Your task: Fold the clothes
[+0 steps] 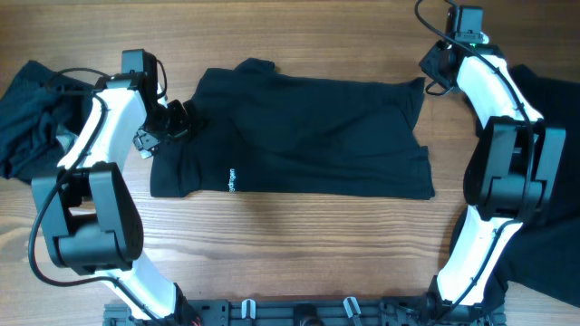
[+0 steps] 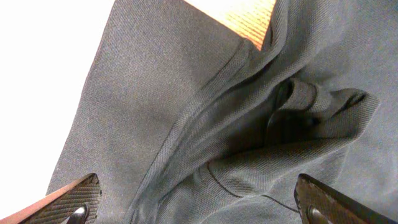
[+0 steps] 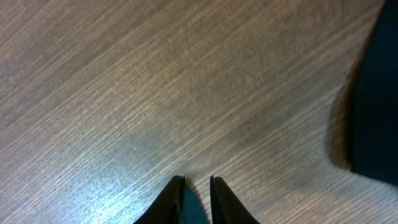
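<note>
A black shirt (image 1: 299, 136) lies spread flat across the middle of the wooden table, with a small white label near its lower left. My left gripper (image 1: 177, 120) is at the shirt's left end, over bunched sleeve folds. In the left wrist view it (image 2: 199, 199) stands wide open, the grey-black fabric (image 2: 236, 137) filling the space between its fingers (image 2: 74, 196). My right gripper (image 1: 435, 71) is at the shirt's upper right corner. In the right wrist view it (image 3: 197, 183) is nearly closed, with a thin sliver of dark cloth showing between its fingers above the bare wood.
A heap of dark clothes (image 1: 27, 109) lies at the left edge of the table. Another dark pile (image 1: 553, 118) lies at the right edge, behind the right arm. A dark cloth edge (image 3: 376, 93) shows at the right of the right wrist view.
</note>
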Available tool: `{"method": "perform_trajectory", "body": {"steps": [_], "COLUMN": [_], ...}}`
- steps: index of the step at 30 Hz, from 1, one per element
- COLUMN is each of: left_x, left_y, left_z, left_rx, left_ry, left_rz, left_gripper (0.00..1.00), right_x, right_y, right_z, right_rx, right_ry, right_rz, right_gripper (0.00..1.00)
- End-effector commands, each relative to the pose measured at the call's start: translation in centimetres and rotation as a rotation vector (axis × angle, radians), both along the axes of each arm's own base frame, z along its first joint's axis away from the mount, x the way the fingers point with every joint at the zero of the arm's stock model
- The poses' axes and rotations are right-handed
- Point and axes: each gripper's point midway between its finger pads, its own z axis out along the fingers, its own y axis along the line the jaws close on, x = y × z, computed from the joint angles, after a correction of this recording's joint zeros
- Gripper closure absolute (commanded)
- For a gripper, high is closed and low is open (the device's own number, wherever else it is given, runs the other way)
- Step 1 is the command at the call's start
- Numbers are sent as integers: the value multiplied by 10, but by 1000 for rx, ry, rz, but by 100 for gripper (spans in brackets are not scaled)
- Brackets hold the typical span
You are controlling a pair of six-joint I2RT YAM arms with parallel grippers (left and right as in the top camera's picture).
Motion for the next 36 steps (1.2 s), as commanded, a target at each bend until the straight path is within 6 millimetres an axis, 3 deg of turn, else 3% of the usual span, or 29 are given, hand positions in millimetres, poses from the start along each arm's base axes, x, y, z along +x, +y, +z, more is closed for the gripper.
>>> {"method": "perform_trajectory", "body": {"steps": [1, 4, 6, 8, 13, 20, 22, 27, 30, 36], "left_x": [6, 6, 6, 6, 5, 5, 14, 84, 96, 90], "left_y": [0, 0, 0, 0, 0, 0, -3, -10, -21, -59], "left_z": [10, 11, 10, 11, 10, 10, 13, 44, 43, 7], "left_rx": [-10, -10, -10, -10, -10, -10, -25, -42, -78, -105], "left_ry": [-37, -37, -37, -39, -32, -33, -76, -402, -445, -362], "left_rz": [-13, -13, -13, -13, -14, -13, -45, -122, -148, -224], "left_gripper": [0, 0, 0, 0, 0, 0, 0, 0, 1, 5], "right_x": [1, -14, -21, -31, -60, -78, -82, -89, -90, -85], "right_y": [-7, -11, -1, 14, 31, 43, 47, 60, 62, 59], "right_z": [51, 73, 68, 47, -9, -32, -37, -48, -48, -48], "right_rx": [-63, -74, -53, -3, 95, 135, 137, 178, 181, 166], "right_ry": [-63, -47, -6, 66, 245, 314, 329, 329, 332, 316], "right_rz": [39, 57, 142, 248, 315, 354, 369, 416, 425, 422], "right_gripper": [77, 76, 77, 77, 72, 57, 55, 56, 56, 60]}}
